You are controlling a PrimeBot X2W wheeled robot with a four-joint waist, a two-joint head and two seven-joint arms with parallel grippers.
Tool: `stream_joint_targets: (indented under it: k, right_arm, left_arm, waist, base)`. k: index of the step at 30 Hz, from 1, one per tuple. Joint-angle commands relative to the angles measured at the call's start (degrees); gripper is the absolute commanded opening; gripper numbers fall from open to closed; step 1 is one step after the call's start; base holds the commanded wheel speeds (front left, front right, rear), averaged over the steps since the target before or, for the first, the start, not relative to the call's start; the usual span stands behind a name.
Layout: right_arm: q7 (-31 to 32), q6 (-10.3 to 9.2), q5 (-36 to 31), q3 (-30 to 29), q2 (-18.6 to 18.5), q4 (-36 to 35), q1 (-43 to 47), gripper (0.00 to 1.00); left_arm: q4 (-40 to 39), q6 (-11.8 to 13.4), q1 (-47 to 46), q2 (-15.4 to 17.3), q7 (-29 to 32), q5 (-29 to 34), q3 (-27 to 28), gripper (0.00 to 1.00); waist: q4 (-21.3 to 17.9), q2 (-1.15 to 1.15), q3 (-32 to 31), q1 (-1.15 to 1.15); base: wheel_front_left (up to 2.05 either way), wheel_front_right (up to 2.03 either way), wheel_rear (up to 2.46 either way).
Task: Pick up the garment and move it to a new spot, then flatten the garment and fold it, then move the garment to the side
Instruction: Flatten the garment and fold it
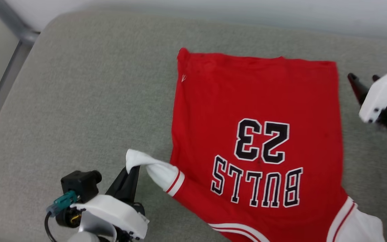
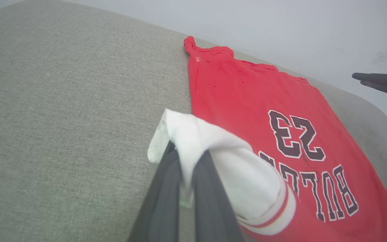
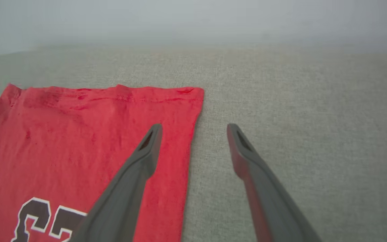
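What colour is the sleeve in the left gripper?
White sleeve with red-striped cuff; best in left wrist view.

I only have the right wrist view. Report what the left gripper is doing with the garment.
Observer: The left gripper is shut on the end of the garment's white sleeve, which stretches out sideways from the red body over the grey cushion.
Operator: Now tell me where the other sleeve is.
Observer: The other sleeve lies at the garment's near right corner, on the robot's side, and nothing grips it.
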Motion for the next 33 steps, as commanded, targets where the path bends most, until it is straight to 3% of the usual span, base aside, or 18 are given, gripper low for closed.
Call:
stream_joint_targets:
  k: [1,6,11,14,20,22,23,33]
  right_arm:
    - [3.28,-0.02,-0.20,0.62,-1.24,2.06,-3.54,1.00]
    - [15.16,-0.02,-2.94,1.43,-3.24,7.98,-14.01,1.00]
    - [20.84,-0.02,-6.02,0.06,-3.62,11.98,-20.61,1.00]
    - [23.18,-0.02,-8.04,-0.29,-3.32,14.60,-21.77,1.00]
    - [34.74,-0.02,-11.20,-2.32,-1.34,22.80,-17.74,1.00]
    - [36.32,-0.03,-12.30,-3.11,-1.09,23.63,-17.14,0.29]
    - [36.77,-0.03,-12.51,-3.59,-0.98,23.72,-17.10,0.00]
    - [31.81,-0.04,-13.07,-3.14,-4.04,16.43,-20.87,0.00]
  left_arm:
    - [0.55,-0.70,-1.67,-0.70,-0.65,0.58,-0.17,0.00]
    - [2.06,-2.74,-4.85,-2.61,-2.00,0.96,-1.03,0.00]
    - [3.83,-4.67,-6.99,-4.66,-3.44,0.66,-1.55,0.00]
    - [5.26,-5.89,-7.81,-5.64,-4.05,0.55,-1.84,0.00]
    - [7.31,-6.94,-8.66,-6.26,-5.03,0.47,-1.54,0.00]
    - [7.75,-7.27,-8.91,-6.37,-5.16,0.51,-1.47,0.00]
    - [7.93,-7.25,-8.89,-6.44,-5.26,0.53,-1.47,0.00]
    - [9.97,-6.98,-6.82,-6.24,-5.21,-0.08,-1.72,0.00]
  waist:
    - [3.63,0.00,3.83,-0.02]
    - [6.09,0.00,7.99,-0.02]
    - [7.65,0.00,11.44,-0.02]
    - [8.29,0.00,12.70,-0.02]
    - [8.59,0.00,13.26,-0.02]
    - [8.74,0.00,13.16,-0.02]
    - [8.77,0.00,13.05,-0.02]
    - [7.64,0.00,7.62,-0.02]
  base:
    - [0.00,0.00,0.00]
    - [0.00,0.00,0.00]
    - [0.00,0.00,0.00]
    - [0.00,0.00,0.00]
    - [0.00,0.00,0.00]
    - [0.00,0.00,0.00]
    - [0.00,0.00,0.00]
    - [0.00,0.00,0.00]
